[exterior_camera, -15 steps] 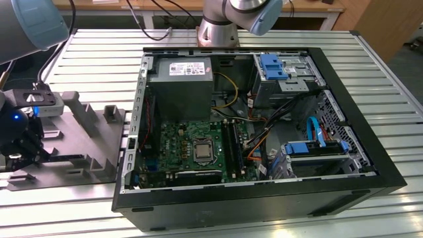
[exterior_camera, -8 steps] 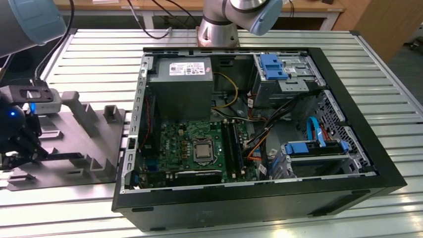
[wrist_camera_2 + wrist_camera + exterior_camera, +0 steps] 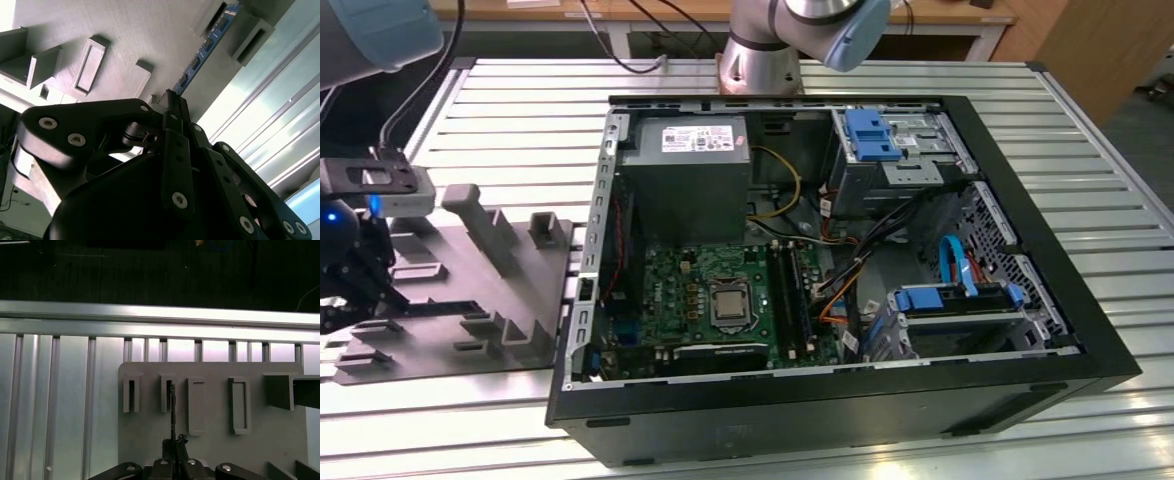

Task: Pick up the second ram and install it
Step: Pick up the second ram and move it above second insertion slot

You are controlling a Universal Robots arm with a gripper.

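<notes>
- Gripper (image 3: 173, 441) is pinched narrow on the near end of the ram (image 3: 203, 50), one finger on each flat face. In the first wrist view I see the stick edge-on as a thin dark line running out from the fingertips.
- The ram's far end is above one of the slotted blocks of the grey holder (image 3: 280, 440), so I'd call it gripped and lifted clear.
- To do this bit right, I reckon the pinch should stay square on the board. The push should go straight into the memory slot: any twist and the stick binds against the slot walls or slips in the fingers. It's thin and flat, so it won't forgive a sideways load.
- Other blocks stand just beside that one, and one of them has its own slot. They're the first things to snag on if I drift.
- The holder lies on the ribbed metal table (image 3: 1067, 110), at the exterior view's left, just beside the PC case (image 3: 854, 410).
- Inside the case, the long black memory slots (image 3: 787, 285) run next to the CPU socket (image 3: 727, 305) on the green motherboard (image 3: 667, 290).
- In the way, as I judge it: orange and black cables (image 3: 847, 285) bunch up right by those slots, the grey power supply (image 3: 683, 190) sits near one end, and the case walls box it all in.
</notes>
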